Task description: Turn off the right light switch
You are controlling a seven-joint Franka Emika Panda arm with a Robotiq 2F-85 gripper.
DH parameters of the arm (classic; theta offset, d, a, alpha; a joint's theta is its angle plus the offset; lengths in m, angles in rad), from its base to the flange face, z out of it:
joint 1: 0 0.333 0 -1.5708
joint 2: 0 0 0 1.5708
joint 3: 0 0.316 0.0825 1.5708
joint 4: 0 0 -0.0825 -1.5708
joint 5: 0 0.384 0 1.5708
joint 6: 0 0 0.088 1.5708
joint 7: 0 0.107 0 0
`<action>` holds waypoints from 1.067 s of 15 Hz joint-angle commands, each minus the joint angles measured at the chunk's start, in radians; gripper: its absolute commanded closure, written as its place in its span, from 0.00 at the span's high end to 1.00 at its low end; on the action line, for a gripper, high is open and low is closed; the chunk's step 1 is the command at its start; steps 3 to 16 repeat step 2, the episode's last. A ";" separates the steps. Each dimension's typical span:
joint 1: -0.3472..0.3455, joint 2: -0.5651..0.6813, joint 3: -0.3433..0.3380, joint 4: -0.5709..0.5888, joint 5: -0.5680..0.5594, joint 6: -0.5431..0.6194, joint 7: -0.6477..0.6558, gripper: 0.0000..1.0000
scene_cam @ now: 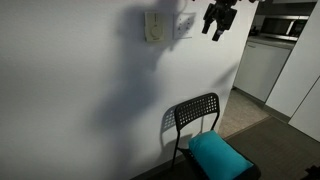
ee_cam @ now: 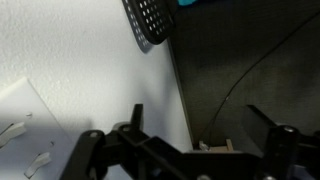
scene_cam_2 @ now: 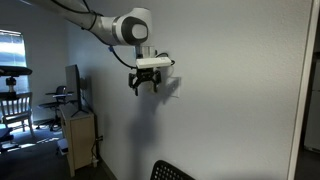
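Observation:
The white square switch plate (scene_cam: pixel 183 24) is high on the wall, just right of a beige box with a round dial (scene_cam: pixel 153 25). In the wrist view the plate (ee_cam: pixel 20 140) sits at the lower left edge and two small toggles show on it. My gripper (scene_cam: pixel 218 22) is open and empty. It hangs just off the wall, a little to the right of the plate and not touching it. It also shows in an exterior view (scene_cam_2: pixel 147 84) and in the wrist view (ee_cam: pixel 200 125), with its fingers spread apart. I cannot tell the toggles' positions.
A black chair (scene_cam: pixel 195 112) with a perforated backrest and a teal cushion (scene_cam: pixel 218 155) stands against the wall below the switch. White cabinets (scene_cam: pixel 262 65) are beyond the wall's corner. A desk with a monitor (scene_cam_2: pixel 74 88) and an office chair stand by a window.

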 commanded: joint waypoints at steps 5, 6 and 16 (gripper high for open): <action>-0.013 -0.042 -0.009 -0.059 0.088 -0.061 -0.100 1.00; -0.013 -0.042 -0.009 -0.059 0.088 -0.061 -0.100 1.00; -0.013 -0.042 -0.009 -0.059 0.088 -0.061 -0.100 1.00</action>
